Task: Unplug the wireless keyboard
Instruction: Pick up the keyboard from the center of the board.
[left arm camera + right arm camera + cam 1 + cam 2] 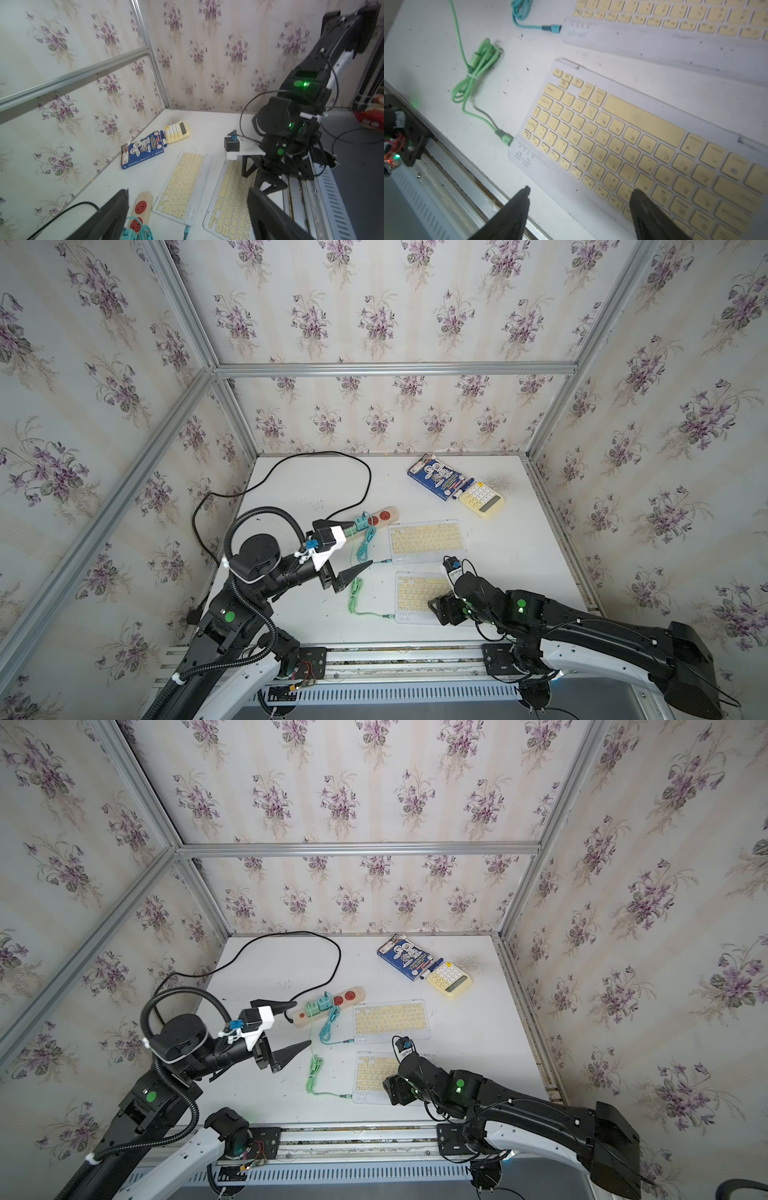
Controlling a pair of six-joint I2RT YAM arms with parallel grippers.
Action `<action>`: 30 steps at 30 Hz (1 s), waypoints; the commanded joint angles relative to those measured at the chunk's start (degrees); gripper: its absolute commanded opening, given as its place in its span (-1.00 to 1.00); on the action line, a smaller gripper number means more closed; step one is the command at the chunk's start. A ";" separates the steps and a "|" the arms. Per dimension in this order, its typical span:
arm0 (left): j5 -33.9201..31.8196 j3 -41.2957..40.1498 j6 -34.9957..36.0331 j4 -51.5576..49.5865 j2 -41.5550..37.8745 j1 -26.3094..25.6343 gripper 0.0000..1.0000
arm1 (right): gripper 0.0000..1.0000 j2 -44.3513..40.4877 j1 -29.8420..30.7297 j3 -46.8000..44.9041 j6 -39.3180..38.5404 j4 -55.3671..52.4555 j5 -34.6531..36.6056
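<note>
**Near six o'clock: a pull that could go astray**

Toward six o'clock, taking the far edge of the table (299, 489) as twelve, we find the near keyboard (623, 141) lying flat. Its green plug (505, 138) is seated in the side facing nine o'clock. The right gripper (580, 189) hangs over it with jaws apart and nothing between them. The left gripper (361, 544), at nine o'clock, is spread wide and empty too, high above the table.

We judge the main risk to be a mix-up. The far keyboard (426, 540) at the centre is a twin, and its teal plug (550, 27) sits close by. If the near keyboard is not pinned, a tug may slide it instead of freeing the plug. An angled pull may strain the port.

As for holders, the power strip (384, 516) at eleven o'clock carries two adapters (316, 1004) and shows two red sockets bare. We cannot tell what the blue pack (438, 477) at one o'clock holds.
</note>
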 commanded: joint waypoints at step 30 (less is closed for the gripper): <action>-33.21 -1.39 9.90 -17.01 40.80 -29.33 0.28 | 0.61 -10.98 2.95 -4.13 5.54 -2.33 9.45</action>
